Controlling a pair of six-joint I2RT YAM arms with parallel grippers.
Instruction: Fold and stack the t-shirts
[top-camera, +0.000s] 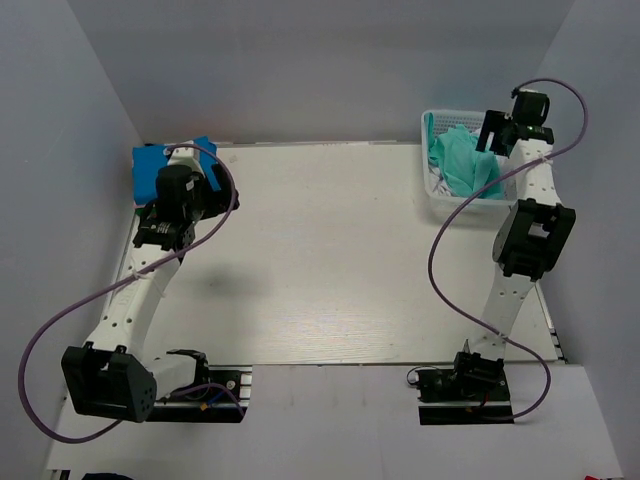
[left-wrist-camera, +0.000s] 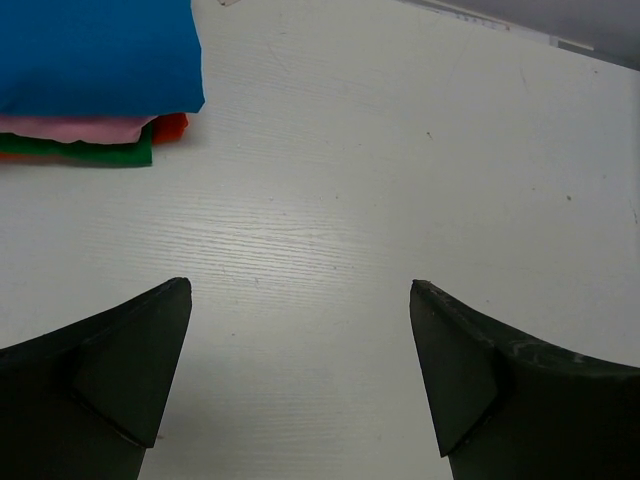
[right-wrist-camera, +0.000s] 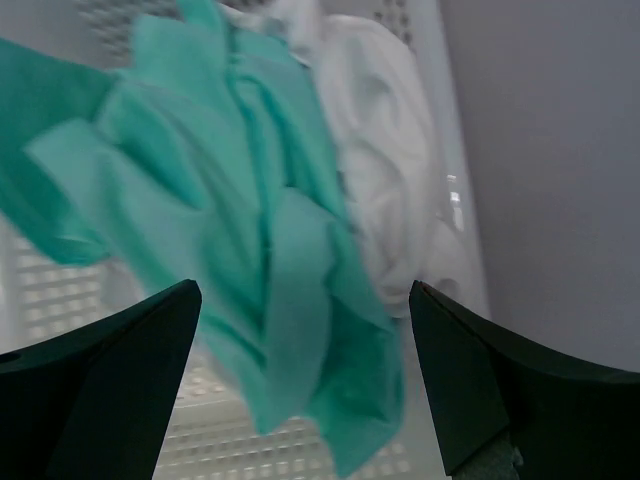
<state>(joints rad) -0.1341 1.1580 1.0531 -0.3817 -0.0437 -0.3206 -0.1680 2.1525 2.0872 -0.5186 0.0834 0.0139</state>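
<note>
Now the wide-open right gripper (right-wrist-camera: 302, 290) hangs over the teal t-shirt (right-wrist-camera: 200, 190), upper right; it might grab the tangled white t-shirt (right-wrist-camera: 385, 180) too. The left gripper (left-wrist-camera: 300, 290) is open and empty.

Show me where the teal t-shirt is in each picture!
Top external: teal t-shirt bunched in the basket, far right.
Left wrist: not in it.
Right wrist: fills the left and middle, crumpled.
Shared landmark: the white lattice basket.
</note>
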